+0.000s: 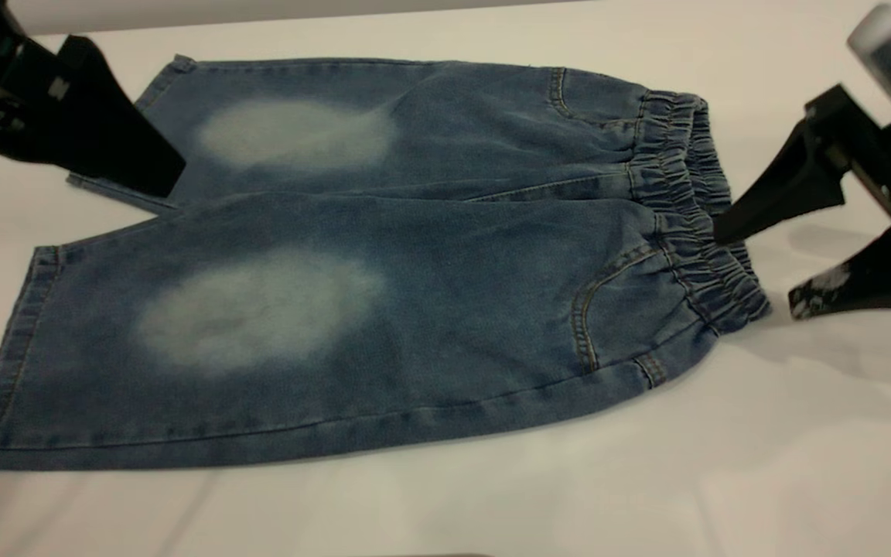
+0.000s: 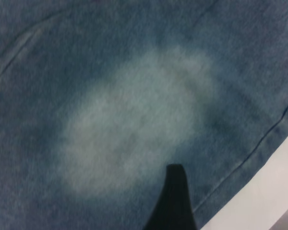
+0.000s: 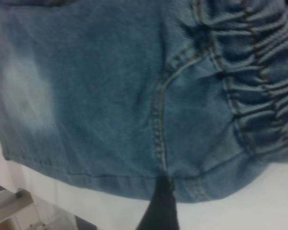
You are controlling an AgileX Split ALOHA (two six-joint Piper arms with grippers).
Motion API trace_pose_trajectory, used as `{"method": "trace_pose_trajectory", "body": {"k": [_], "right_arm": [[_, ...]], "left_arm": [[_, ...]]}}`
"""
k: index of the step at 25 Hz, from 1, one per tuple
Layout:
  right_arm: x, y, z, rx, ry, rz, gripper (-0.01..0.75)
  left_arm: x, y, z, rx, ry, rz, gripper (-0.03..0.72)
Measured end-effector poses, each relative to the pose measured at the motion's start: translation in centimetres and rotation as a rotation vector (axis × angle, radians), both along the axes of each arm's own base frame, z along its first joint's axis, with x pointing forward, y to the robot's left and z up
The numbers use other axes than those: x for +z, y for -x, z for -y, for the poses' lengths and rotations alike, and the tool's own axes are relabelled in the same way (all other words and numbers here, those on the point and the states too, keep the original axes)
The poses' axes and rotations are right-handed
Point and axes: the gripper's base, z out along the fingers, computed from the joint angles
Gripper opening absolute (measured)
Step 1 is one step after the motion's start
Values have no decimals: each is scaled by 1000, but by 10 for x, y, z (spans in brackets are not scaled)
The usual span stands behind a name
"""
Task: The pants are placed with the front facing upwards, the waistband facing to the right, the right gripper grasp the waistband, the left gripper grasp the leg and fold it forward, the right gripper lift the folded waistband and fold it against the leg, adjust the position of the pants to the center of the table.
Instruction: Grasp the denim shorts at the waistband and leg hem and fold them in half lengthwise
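The pants [image 1: 414, 294] lie flat on the table [image 1: 801, 464], front up, with a pale oval on each leg. The waistband [image 1: 685, 209] faces right. My right gripper [image 1: 759, 267] is open at the waistband: one jaw tip hovers over the edge of the gathered band, the other over the table beside it. In the right wrist view one finger [image 3: 159, 206] sits at the pants' side edge below the pocket seam [image 3: 158, 120]. My left gripper [image 1: 155, 174] hovers over the far leg's hem at the back left. Only one finger [image 2: 174, 196] shows in its wrist view, above the faded oval [image 2: 134, 129], with nothing held.
White tabletop stretches in front of the pants and to their right. The table's far edge [image 1: 298, 11] runs just behind the far leg. Past the table edge in the right wrist view, a pale frame piece [image 3: 9, 206] shows.
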Motion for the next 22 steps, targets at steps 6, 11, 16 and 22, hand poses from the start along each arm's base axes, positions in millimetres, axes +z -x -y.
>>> {"method": "trace_pose_trajectory", "body": {"k": [6,11,16,22], "right_arm": [[-19,1,0,-14,-11,-27,594],[-29,2,0,-24,-2,-47,592],[-34,1,-2,-31,-39,-34,589],[-39,-2,-4,-42,-70,11,589]], "left_arm": [[7,-6,1,1,6,29,578],[7,-6,1,1,7,29,578],[7,-6,1,1,7,29,578],[7,-6,1,1,7,29,578]]}}
